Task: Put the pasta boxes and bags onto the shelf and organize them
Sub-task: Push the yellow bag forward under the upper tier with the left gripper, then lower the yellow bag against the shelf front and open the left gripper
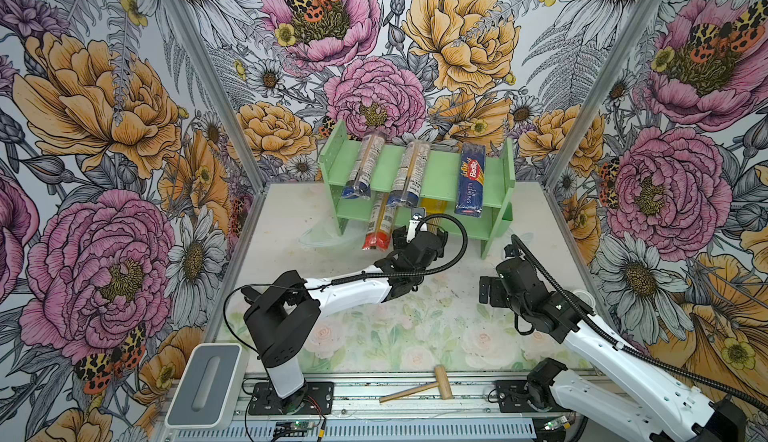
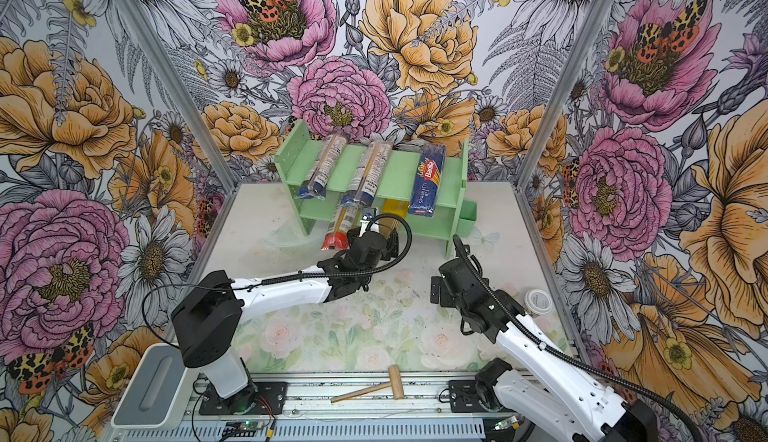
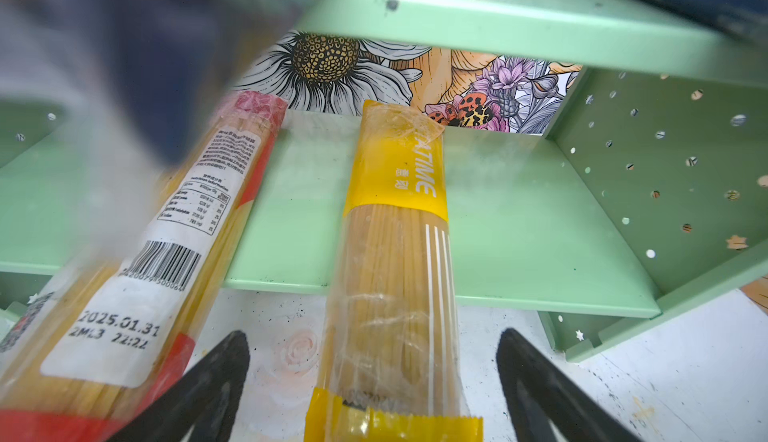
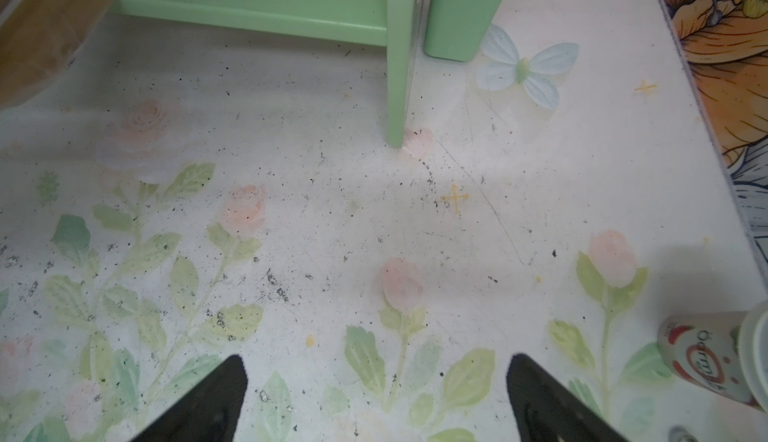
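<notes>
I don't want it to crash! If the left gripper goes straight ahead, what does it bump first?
Probably the yellow bag: it lies between the open jaws of the left gripper. After that, the shelf.

left arm [image 1: 353, 290], right arm [image 1: 648, 382] wearing white shells over links, small dark holes dotting them, black housings at joints. black ribbed cable [image 1: 462, 232] looping off each wrist. thin black wire [image 1: 226, 309] curling beside left shoulder. black fingers [image 3: 232, 352] tapering to points. black base plates [image 1: 320, 394] sitting under both.
</notes>
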{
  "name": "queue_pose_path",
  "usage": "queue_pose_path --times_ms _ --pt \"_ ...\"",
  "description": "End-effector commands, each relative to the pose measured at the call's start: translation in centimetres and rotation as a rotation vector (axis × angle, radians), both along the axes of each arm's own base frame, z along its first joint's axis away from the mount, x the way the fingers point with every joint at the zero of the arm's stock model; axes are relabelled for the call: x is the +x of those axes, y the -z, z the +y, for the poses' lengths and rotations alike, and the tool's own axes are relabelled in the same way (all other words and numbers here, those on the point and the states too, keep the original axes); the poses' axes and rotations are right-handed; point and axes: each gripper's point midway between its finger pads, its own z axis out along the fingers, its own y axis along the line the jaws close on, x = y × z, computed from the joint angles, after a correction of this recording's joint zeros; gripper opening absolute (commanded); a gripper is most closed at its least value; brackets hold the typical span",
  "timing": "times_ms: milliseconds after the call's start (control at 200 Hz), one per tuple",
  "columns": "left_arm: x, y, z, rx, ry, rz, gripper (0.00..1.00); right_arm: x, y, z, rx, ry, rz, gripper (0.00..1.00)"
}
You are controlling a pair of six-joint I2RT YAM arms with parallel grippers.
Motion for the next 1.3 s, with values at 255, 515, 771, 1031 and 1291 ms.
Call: queue_pose_path --times_ms 255,515,771,1031,1291 --pt "-1.3 -2.9 0.8 -0.023 0.032 -0.048 0.99 0.4 -1.9 0.1 0.02 -0.003 -0.042 1.0" --pt "-1.9 -3.7 1.3 -0.029 0.051 -0.058 0.99 0.4 -2.1 0.1 0.021 -0.004 -0.044 0.99" --pt "-2.4 -4.1 1.7 -0.029 0.059 -0.06 0.99 0.4 -2.2 0.2 0.024 -0.007 -0.044 1.0" --pt "-2.8 -3.9 1.7 -0.027 0.081 -0.049 0.99 0.3 -2.3 0.2 0.025 -0.007 -0.047 1.0" --pt "-3.4 -3.6 2.0 -0.032 0.099 -0.037 0.99 0.3 -2.4 0.2 0.025 -0.009 -0.048 1.0"
